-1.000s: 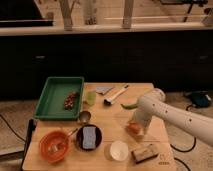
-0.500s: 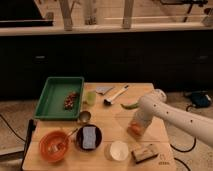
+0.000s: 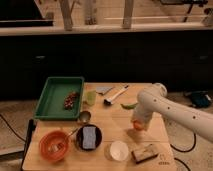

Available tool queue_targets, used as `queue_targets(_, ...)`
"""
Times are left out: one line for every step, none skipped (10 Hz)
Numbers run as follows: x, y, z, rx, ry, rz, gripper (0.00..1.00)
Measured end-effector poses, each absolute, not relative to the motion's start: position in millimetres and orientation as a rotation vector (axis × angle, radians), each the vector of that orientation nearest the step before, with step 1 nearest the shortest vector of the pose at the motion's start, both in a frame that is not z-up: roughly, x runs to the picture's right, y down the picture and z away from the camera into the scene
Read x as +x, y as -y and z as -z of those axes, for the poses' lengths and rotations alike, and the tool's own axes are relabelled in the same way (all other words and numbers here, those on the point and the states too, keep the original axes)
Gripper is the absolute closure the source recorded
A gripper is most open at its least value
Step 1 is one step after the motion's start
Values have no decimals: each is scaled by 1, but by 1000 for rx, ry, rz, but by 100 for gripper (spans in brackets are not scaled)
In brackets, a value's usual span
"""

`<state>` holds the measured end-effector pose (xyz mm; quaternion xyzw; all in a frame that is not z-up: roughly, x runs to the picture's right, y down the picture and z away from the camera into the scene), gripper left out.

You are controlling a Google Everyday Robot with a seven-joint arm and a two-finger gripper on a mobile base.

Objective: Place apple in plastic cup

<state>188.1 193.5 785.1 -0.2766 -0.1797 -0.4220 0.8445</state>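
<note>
The tool [image 3: 138, 122] meets the small round orange-red apple [image 3: 137, 126] on the wooden counter [image 3: 116, 131], well right of the short translucent light-green plastic cup [image 3: 90, 97]; whether it grips, I cannot tell.

White arm [image 3: 172, 111] in from view's right (elbow high, wrist down); claw [image 3: 137, 123] low, right of centre.

Matt wooden table [image 3: 112, 124]; translucent plastic cup [image 3: 90, 97] just left of centre; shiny metal cup [image 3: 84, 117]; smooth white arm [image 3: 167, 108], its gripper [image 3: 138, 121] right, at the apple [image 3: 138, 126].
</note>
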Motion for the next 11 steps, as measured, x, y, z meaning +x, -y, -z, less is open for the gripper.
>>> queue_targets(184,-190,-783,-582,378,893,97)
queue_targets(181,-186,-780,-580,378,896,97)
queue_targets(182,-183,-776,-580,374,898,97)
queue_targets(183,-180,-774,-579,371,897,97)
queue_targets(182,-178,-772,-577,369,899,97)
queue_targets(181,-175,-771,-574,367,903,97)
queue_targets(178,-171,-770,-571,363,903,97)
queue_targets(177,-168,-769,-567,362,901,97)
queue_targets(179,-167,-767,-567,358,900,97)
queue_targets(180,-164,-765,-563,353,898,97)
queue_targets(179,-162,-764,-562,351,898,97)
